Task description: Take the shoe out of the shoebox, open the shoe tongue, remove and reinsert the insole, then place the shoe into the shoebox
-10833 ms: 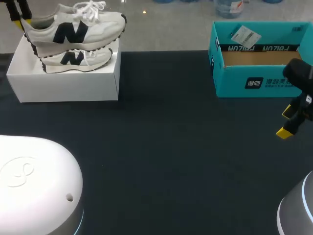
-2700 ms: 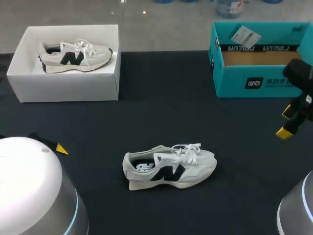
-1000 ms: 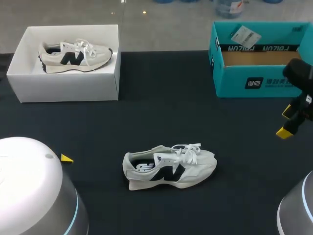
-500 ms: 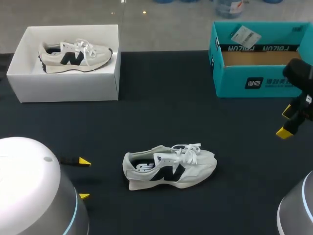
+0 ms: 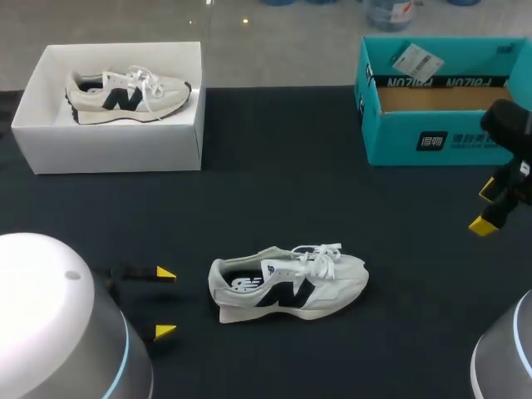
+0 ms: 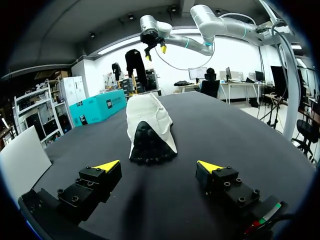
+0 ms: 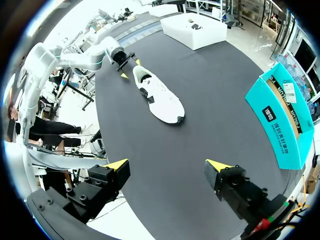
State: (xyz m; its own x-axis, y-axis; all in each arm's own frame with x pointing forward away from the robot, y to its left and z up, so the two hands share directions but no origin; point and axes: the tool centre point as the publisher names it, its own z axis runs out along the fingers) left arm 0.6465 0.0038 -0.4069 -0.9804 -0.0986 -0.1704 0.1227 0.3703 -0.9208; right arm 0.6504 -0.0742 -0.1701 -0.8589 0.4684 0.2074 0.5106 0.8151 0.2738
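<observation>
A white sneaker with a dark logo stands upright on the black table, heel toward my left arm. Just left of that heel, my left gripper stands open and touches nothing. In the left wrist view the sneaker's heel and dark sole lie a short way ahead of the gripper, in line with the gap between its fingers. The white shoebox at the far left holds a second sneaker. My right gripper hangs open and empty at the table's right edge, high above the sneaker.
A teal cardboard box with a paper tag inside stands at the far right corner, also seen in the right wrist view. Bare black tabletop stretches between the two boxes and around the sneaker.
My left gripper has slid right across the table toward the sneaker's heel, and both yellow tips now show. The sneaker and the right arm have not moved.
</observation>
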